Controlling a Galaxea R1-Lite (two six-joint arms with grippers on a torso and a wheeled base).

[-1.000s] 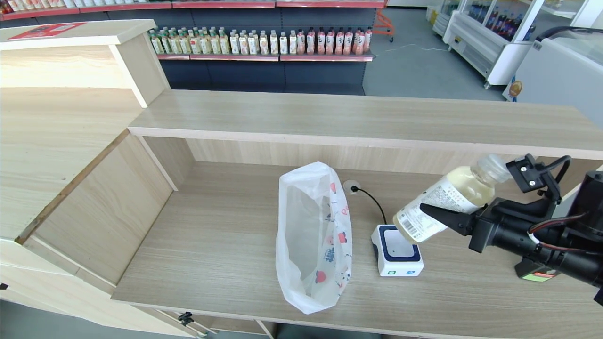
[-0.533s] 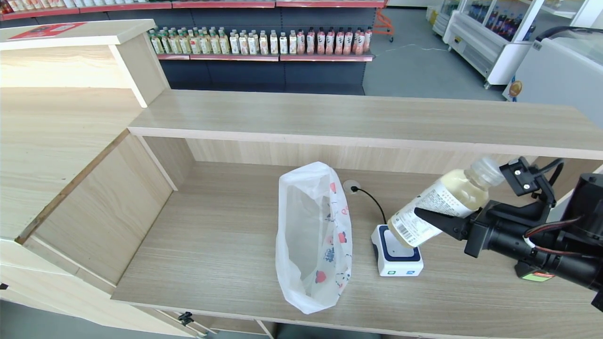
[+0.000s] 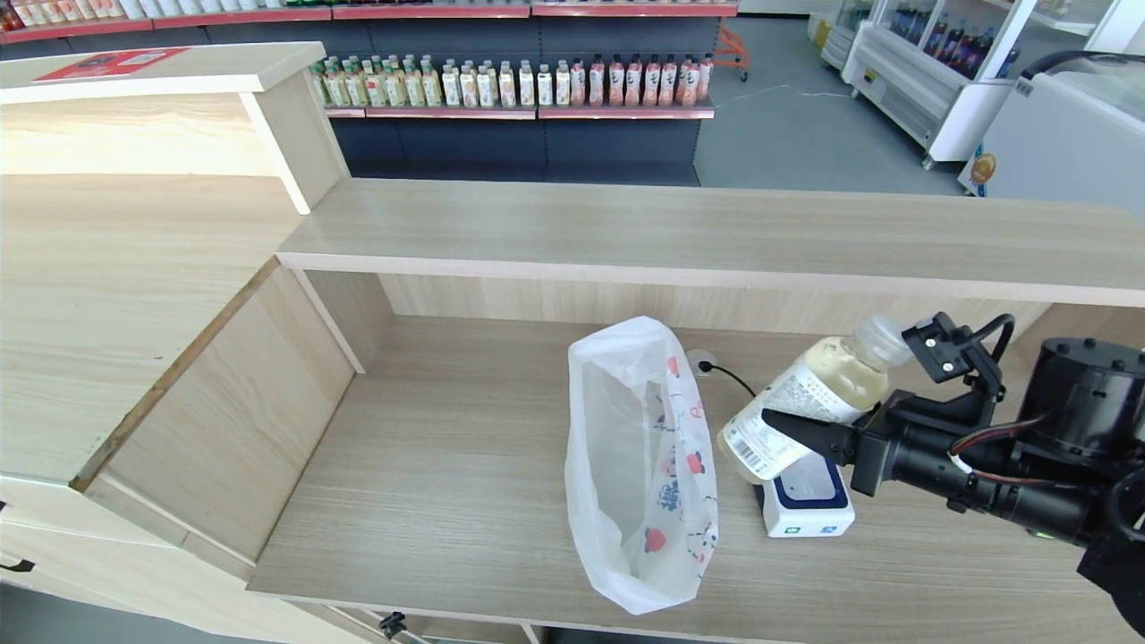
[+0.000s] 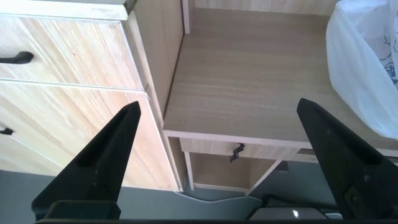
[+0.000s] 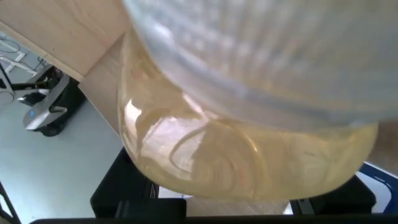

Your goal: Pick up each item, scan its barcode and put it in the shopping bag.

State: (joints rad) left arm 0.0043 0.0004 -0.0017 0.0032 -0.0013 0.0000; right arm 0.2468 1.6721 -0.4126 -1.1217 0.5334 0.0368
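Over scanner [image 3: 805, 503], right tool [image 3: 789, 419] gripping bottle [image 3: 809, 398]

I see the shopping bag [image 3: 640, 483] on the counter [image 3: 447, 465], scanner [image 3: 805, 508] just right, bottle [image 3: 809, 407] above the scanner.

Bright, even light; faint shadows

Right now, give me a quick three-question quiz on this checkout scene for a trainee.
1. True or false: the right gripper holds the bottle tilted, cap end higher than base.
2. Where does the shopping bag stand relative to the scanner? A) beside it, on the robot's left; B) far off on the robot's right; C) on top of it.
3. Fill in: the left gripper is ___.
Key: 1 true; 2 A; 3 open.
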